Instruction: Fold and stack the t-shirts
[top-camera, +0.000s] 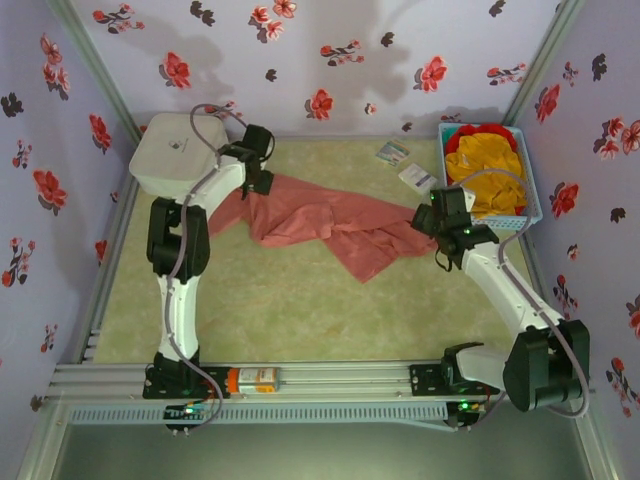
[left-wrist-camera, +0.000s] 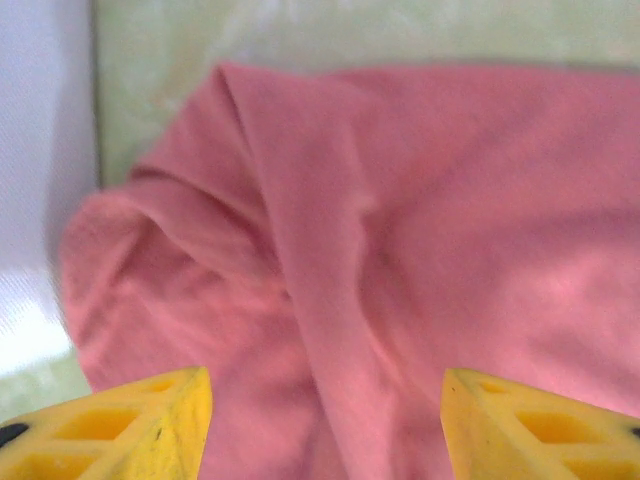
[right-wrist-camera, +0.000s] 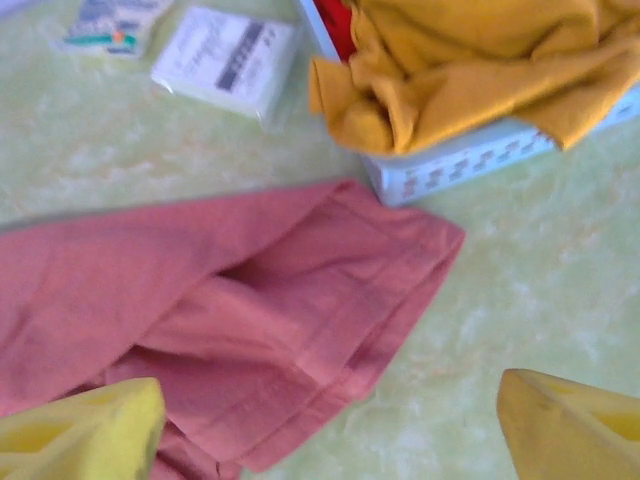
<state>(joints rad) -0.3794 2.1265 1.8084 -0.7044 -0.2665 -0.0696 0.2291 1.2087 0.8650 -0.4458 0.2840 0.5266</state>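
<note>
At the upper left of the overhead view sits a white rounded-square box (top-camera: 175, 152), and just right of it the left pincer (top-camera: 260, 165) hangs over the left end of the dusty salmon-pink cloth t-shirt (top-camera: 320, 225). From its wrist camera the left pincer (left-wrist-camera: 325, 425) stands well open, yellow fingers (left-wrist-camera: 150, 420) apart over rumpled pink folds (left-wrist-camera: 400, 250) with nothing pinched. The shirt sprawls unfolded across the middle of the pale green mat (top-camera: 300, 310). At its right end the right pincer (top-camera: 440, 215) is spread wide (right-wrist-camera: 330, 440), empty, above the hem (right-wrist-camera: 200, 330). At upper right, a pale blue plastic basket (top-camera: 533, 205) holds a mustard yellow-orange t-shirt (top-camera: 490, 165) and a red t-shirt (top-camera: 480, 133).
</note>
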